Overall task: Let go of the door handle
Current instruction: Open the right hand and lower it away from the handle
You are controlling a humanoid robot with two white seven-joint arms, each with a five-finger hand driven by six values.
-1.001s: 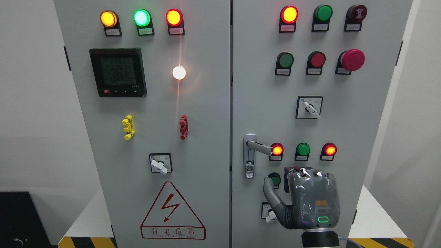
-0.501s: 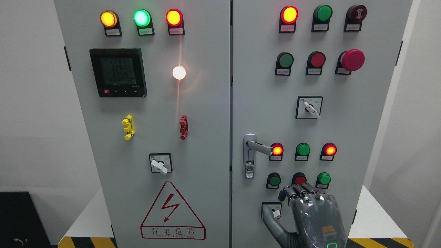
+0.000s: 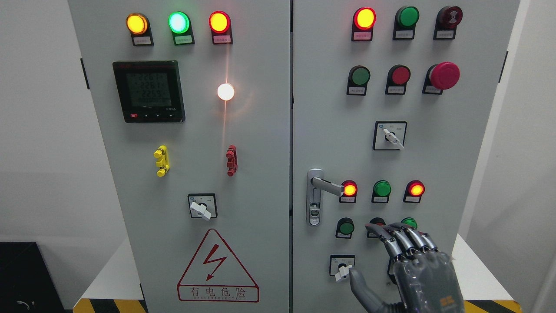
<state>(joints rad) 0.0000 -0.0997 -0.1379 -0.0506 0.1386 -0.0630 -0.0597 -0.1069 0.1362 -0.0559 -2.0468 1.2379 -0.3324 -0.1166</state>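
While the hand hangs low: the fingers (image 3: 402,239) of the right hand (image 3: 417,274) are stretched out and relaxed, holding nothing, tips pointing up and left toward the lower row of buttons
Thumb: spread out to the left, its tip just beside the small rotary switch (image 3: 342,266) at the bottom of the right door (image 3: 434,108)
Hand position: lower right of the head view, arm coming in from the bottom edge right of the middle; the palm is partly cut off by the frame
Door handle: the silver door handle (image 3: 326,186) sits on the left edge of the right door, lever pointing right and slightly down, its end just short of the lit red lamp (image 3: 349,189); it is free, well above and left of the hand
Task stage: judged from this, the release looks done; only clearing the arm away from the panel seems left
Left hand: not in view
Risk, buttons: the fingertips overlap the red and green buttons of the lower row in the picture; whether they touch cannot be told, but a forward drift could press one
Risk, switch: the thumb is close enough that a sideways sweep could knock the rotary switch over
Risk, cause: pulling the arm out along the panel face, not straight back from it, would bring both about
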